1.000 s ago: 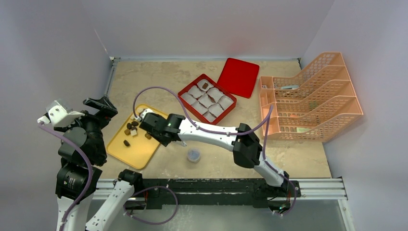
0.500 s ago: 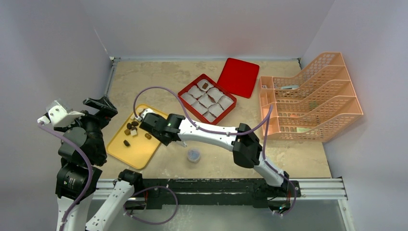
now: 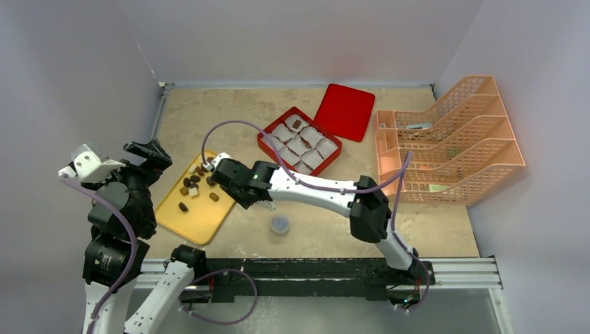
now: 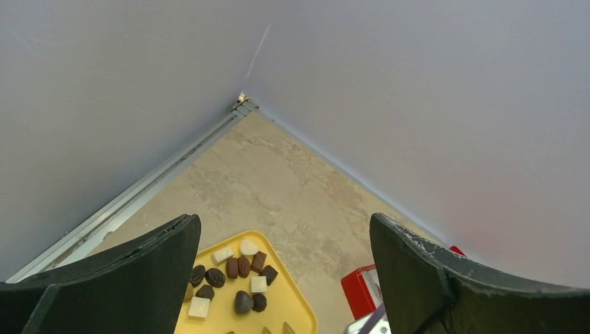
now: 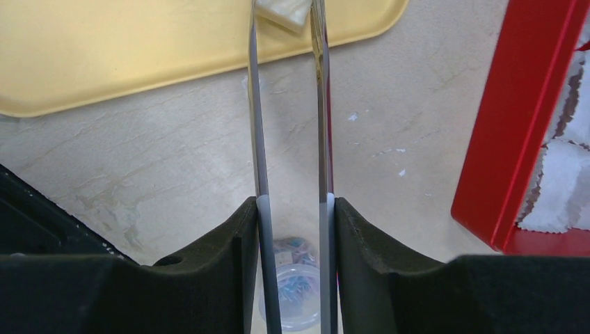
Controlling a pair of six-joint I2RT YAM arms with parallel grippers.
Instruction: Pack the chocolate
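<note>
Several chocolates (image 3: 195, 182), dark brown, tan and cream-white, lie on the yellow tray (image 3: 202, 217). They also show in the left wrist view (image 4: 236, 275). My right gripper (image 3: 224, 174) is shut on metal tweezers (image 5: 257, 139). The tweezer tips pinch a cream-white chocolate (image 5: 282, 15) just over the tray's right edge (image 5: 139, 56). The red box (image 3: 263, 134) holds white paper liners, and one dark piece sits in its far cell. My left gripper (image 3: 146, 154) is open and empty, raised left of the tray (image 4: 292, 309).
The red lid (image 3: 344, 111) lies behind the box. A small grey-blue cap (image 3: 280, 224) sits on the table near the front and shows in the right wrist view (image 5: 296, 292). An orange file rack (image 3: 452, 139) stands at the right. The red box wall (image 5: 515, 139) is close to the tweezers' right.
My right gripper has moved slightly to the right, with the cream-white piece in the tweezers. The left arm has shifted slightly.
</note>
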